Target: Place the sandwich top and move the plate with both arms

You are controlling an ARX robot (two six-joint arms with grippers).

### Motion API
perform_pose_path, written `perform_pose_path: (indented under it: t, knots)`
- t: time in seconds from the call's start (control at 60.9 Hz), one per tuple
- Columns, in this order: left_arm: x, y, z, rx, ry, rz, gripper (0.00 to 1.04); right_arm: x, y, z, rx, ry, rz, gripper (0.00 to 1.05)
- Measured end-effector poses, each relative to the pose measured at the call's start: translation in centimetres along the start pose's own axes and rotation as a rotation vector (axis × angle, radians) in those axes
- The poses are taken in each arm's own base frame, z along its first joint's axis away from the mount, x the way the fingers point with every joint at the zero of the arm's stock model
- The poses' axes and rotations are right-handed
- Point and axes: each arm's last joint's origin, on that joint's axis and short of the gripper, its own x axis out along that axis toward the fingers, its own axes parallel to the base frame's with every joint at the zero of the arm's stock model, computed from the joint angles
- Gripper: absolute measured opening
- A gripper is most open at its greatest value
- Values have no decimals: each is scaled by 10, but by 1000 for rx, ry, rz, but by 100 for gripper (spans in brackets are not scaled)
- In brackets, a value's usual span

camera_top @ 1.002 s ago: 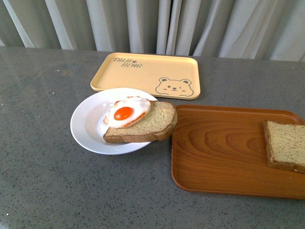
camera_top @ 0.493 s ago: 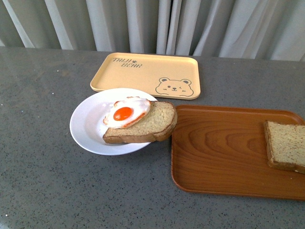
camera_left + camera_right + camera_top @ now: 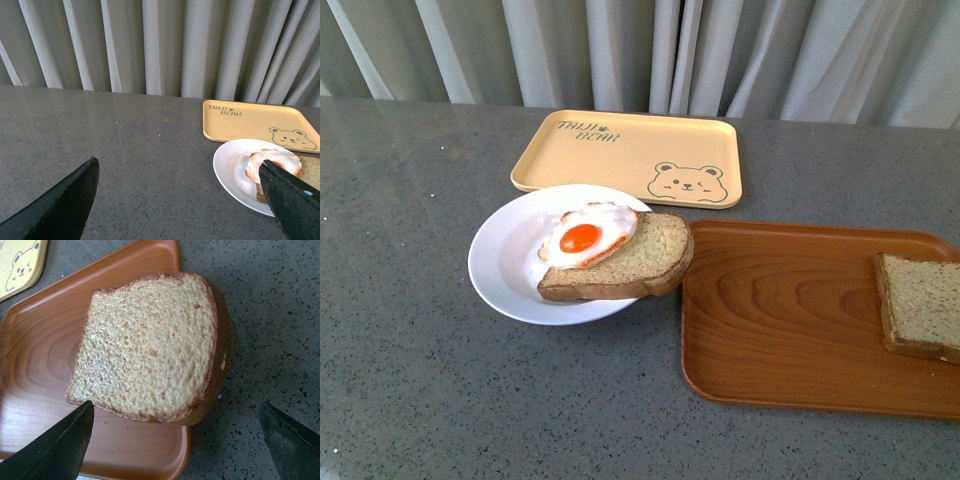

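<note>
- Bread comes first: the sandwich top is a plain brown slice. It lies flat on the wooden tray, at the tray's right edge.
- From the right wrist view, the sandwich top sticks out a little past the tray's rim, so its dark crust hangs over the desk.
- The right end effector is spread wide. One black finger shows over the wooden tray and the other shows over the desk. The sandwich top is between them, and neither finger touches it.
- The plate is round and white. It sits near the middle of the desk, to the left of the wooden tray.
- On the plate lies another bread slice with a fried egg on top. This slice pokes out over the plate's right rim and reaches the left edge of the wooden tray. I cannot tell if it touches the tray.
- A yellow tray with a bear on it lies just behind the plate, toward the far edge of the desk. Nothing is on it.
- A grey curtain hangs behind the far edge of the desk.
- The left end effector is spread wide too and holds nothing. It is above the bare desk, to the left of the plate.
- One of its black fingers hides part of the plate and the egg in the left wrist view. The yellow tray shows behind them.
</note>
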Motion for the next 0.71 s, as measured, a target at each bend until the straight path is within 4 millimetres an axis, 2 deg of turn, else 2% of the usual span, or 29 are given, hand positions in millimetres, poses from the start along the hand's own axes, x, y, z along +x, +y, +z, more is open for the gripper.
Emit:
perform_pose_path:
  t: [0.525,0.558,0.706]
  knots:
    - [0,0,0,0,0,0,96,23,-6,-1,73,43,-1,96]
    - [0,0,0,0,0,0,96,24,-5,-1,76,44,1,93]
    - [0,0,0,0,0,0,96,27,-4,-2,79,54,4,69]
